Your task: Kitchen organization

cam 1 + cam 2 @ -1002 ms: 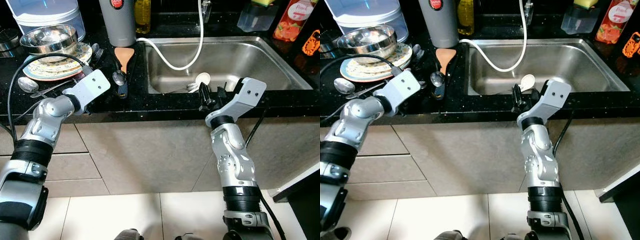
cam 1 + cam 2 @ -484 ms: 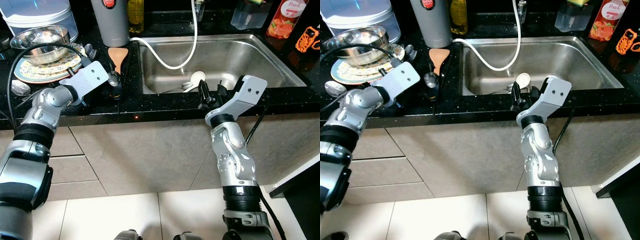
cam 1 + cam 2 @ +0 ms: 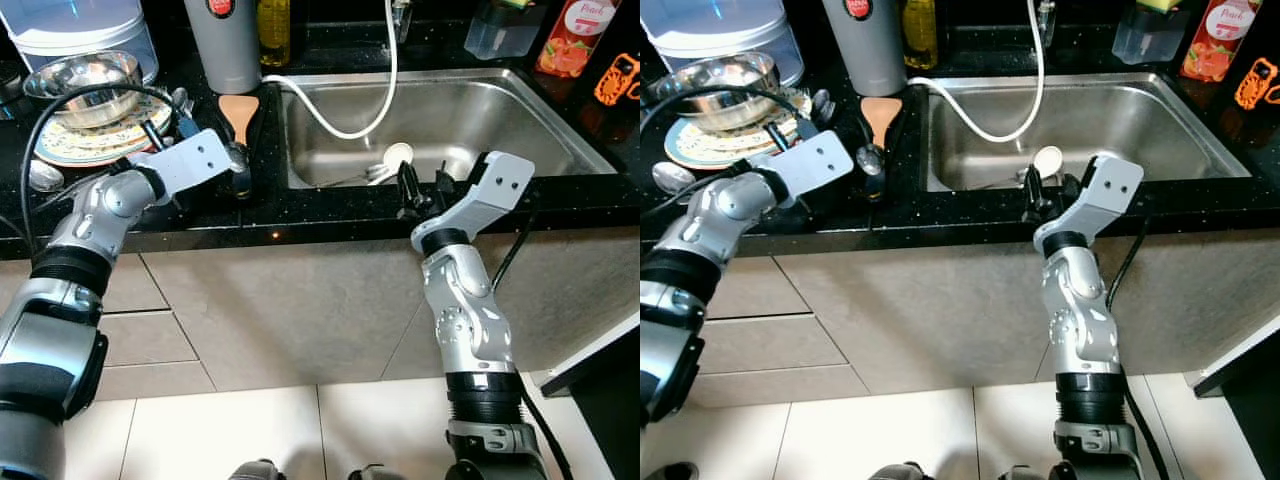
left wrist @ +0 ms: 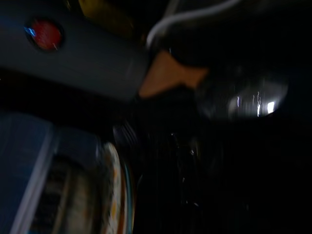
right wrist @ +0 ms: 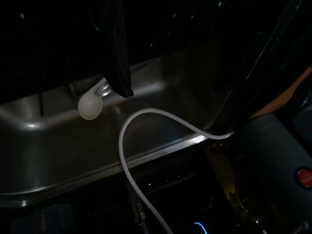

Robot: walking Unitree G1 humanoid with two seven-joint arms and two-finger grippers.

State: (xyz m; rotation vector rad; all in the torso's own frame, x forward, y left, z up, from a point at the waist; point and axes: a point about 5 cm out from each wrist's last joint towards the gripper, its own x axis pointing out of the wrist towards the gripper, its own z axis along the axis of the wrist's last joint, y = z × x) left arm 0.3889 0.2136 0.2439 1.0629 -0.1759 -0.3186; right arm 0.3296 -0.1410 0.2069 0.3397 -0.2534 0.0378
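A stack of plates point(image 3: 70, 145) with a steel bowl point(image 3: 85, 78) on top sits at the left of the black counter. Beside it lie forks point(image 3: 181, 100), a wooden spatula point(image 3: 238, 108) and a metal spoon point(image 3: 871, 156). My left gripper point(image 3: 186, 122) reaches over the counter edge between the plates and the spatula; its wrist view is dark and blurred. A white spoon point(image 3: 398, 154) lies in the steel sink point(image 3: 520, 120) beside a metal utensil point(image 3: 350, 178). My right gripper point(image 3: 422, 188) hangs open over the sink's front rim, just short of the white spoon point(image 5: 90, 107).
A white hose point(image 3: 345, 125) loops from the tap into the sink. A grey flask point(image 3: 222, 45), an oil bottle point(image 3: 272, 25), a water container point(image 3: 85, 25), a clear tub point(image 3: 505, 32) and a juice bottle point(image 3: 572, 38) line the back. Cabinet fronts and tiled floor lie below.
My left arm has moved right along the counter, closer to the spatula and metal spoon. The right arm has stayed at the sink rim. The camera has shifted a little.
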